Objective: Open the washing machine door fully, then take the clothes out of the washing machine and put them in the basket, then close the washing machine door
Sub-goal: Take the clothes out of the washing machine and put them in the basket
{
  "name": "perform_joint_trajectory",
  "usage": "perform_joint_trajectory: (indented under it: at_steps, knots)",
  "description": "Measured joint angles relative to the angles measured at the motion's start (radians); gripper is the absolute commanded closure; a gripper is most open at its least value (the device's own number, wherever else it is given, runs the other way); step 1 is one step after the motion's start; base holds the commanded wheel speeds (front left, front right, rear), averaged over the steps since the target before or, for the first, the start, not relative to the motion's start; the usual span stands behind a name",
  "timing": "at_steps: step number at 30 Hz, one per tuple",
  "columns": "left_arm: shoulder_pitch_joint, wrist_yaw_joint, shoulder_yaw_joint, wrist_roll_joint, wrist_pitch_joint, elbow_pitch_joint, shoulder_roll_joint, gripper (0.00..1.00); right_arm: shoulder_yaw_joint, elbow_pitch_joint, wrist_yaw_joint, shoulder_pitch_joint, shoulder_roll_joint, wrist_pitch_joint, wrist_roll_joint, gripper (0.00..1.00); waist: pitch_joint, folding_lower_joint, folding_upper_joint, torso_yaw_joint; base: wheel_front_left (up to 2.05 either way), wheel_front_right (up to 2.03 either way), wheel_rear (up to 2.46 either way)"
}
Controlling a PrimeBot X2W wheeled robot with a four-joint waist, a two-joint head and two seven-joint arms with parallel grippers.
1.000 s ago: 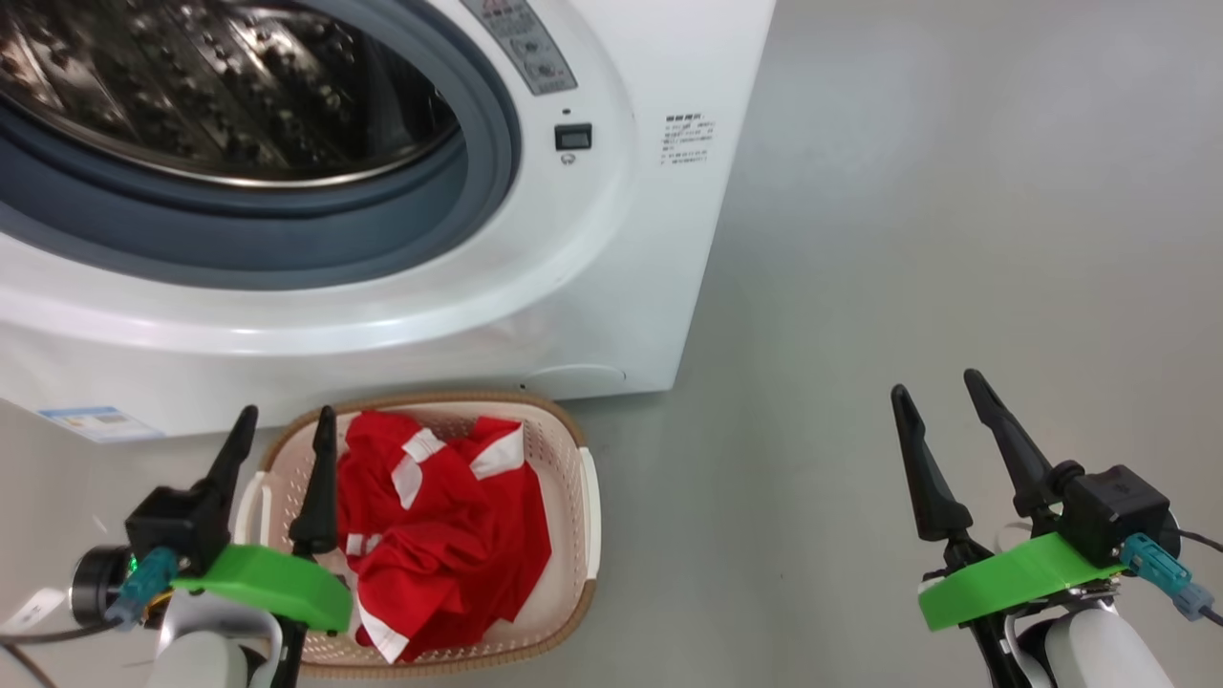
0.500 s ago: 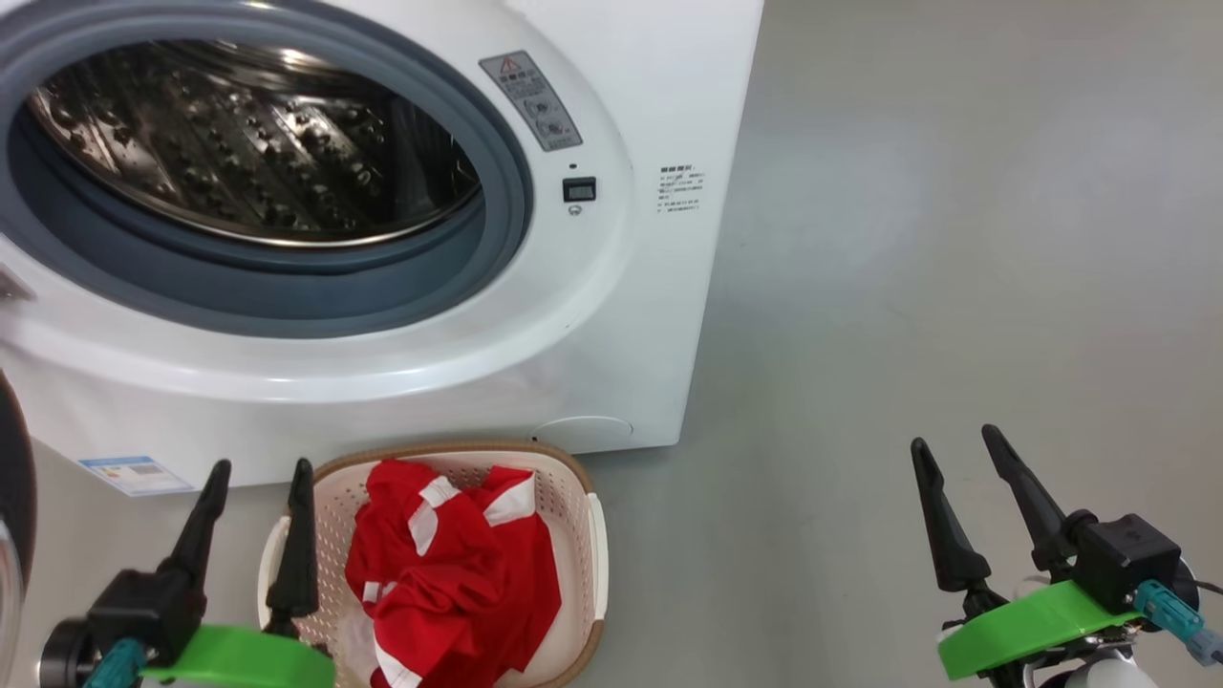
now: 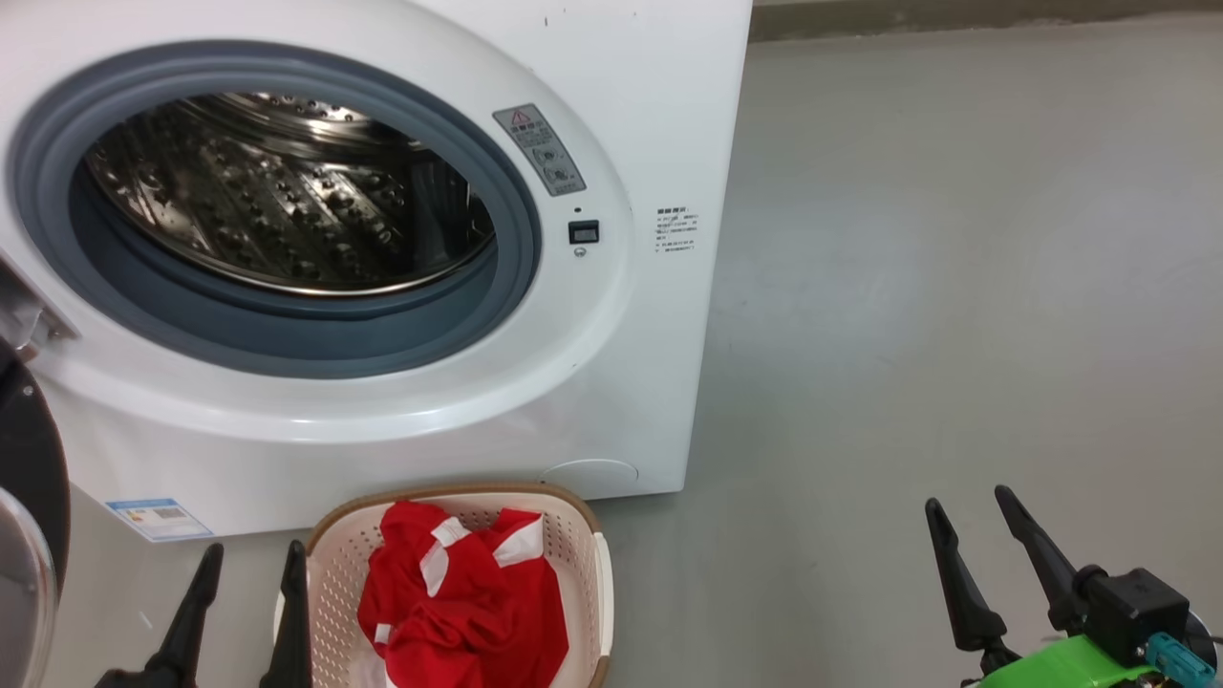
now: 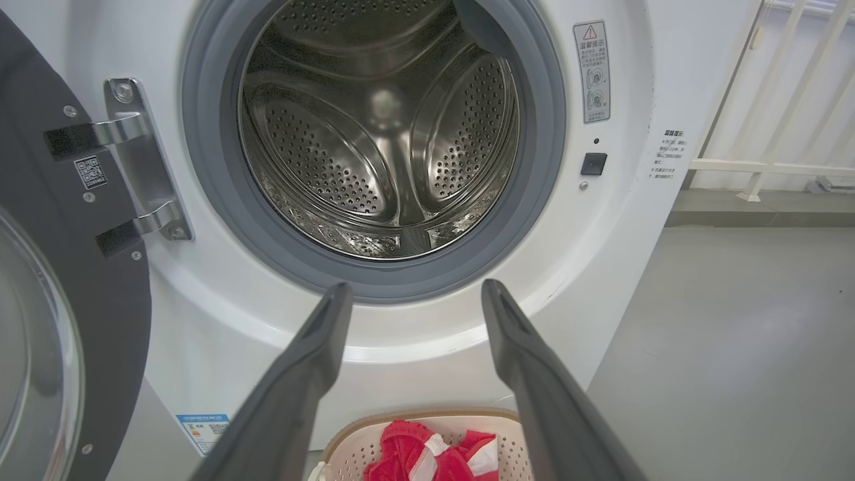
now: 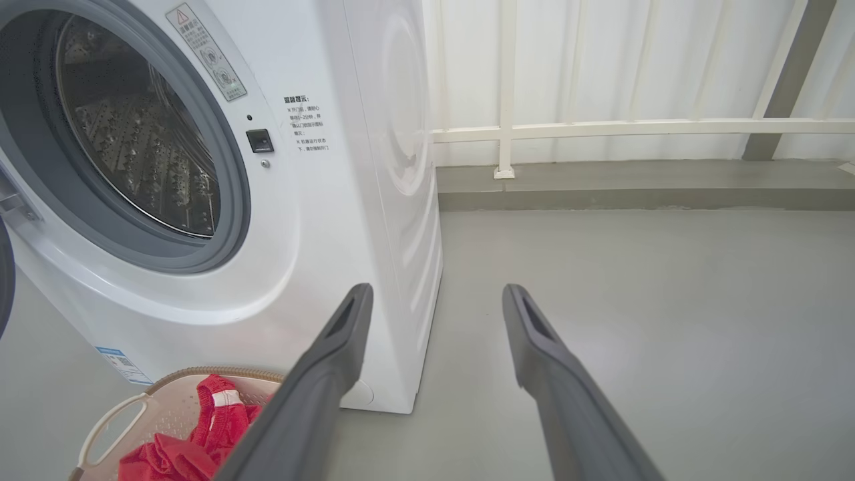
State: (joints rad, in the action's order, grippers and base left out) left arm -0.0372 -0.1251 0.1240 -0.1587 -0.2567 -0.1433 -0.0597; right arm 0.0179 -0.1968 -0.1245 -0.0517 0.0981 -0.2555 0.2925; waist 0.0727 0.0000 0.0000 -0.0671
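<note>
**A:** What is the biggest thing there?

**B:** The washing machine (image 3: 611, 382), a white front-loader on the grey floor (image 3: 908, 287). Its round mouth is uncovered, with a grey rubber ring (image 3: 287, 349) around the perforated steel drum (image 3: 287, 210).

**A:** And the washing machine door (image 4: 100, 321)?

**B:** It is swung wide open at the machine's left side, hanging from a metal hinge (image 4: 143, 167). Its black rim and glass bowl face outward.

**A:** Where is the basket (image 3: 334, 573)?

**B:** On the floor just in front of the machine's lower front, below the mouth. The clothes (image 3: 468, 602) lie inside it as a red bundle with white trim.

**A:** How does the left claw (image 3: 254, 549) stand?

**B:** It hovers in front of the machine with its two fingers spread apart and nothing between them. In the head view its fingertips sit at the basket's left wall, so the clothes lie just to its right. In its own wrist view the fingers point at the lower edge of the machine's mouth, and the basket and clothes show low down between them.

**A:** And the right claw (image 3: 967, 499)?

**B:** It is off to the right of the machine, over the floor. Its fingers are parted too and hold nothing. The basket and clothes are well apart from it, to its left.

**A:** Anything smaller?

**B:** A blue label (image 3: 158, 516) at the machine's lower left corner.
</note>
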Motion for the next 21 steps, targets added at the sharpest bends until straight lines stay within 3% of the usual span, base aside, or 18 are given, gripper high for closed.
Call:
perform_joint_trajectory:
  at_steps: [21]
  knots:
    - [-0.087,0.000,0.005,-0.001,0.000,0.040,0.011,0.00,-0.013,0.010,0.000,-0.071,0.003,0.000,0.014,0.00,-0.045,0.0000,0.0000,0.003,0.00,0.00,0.00]
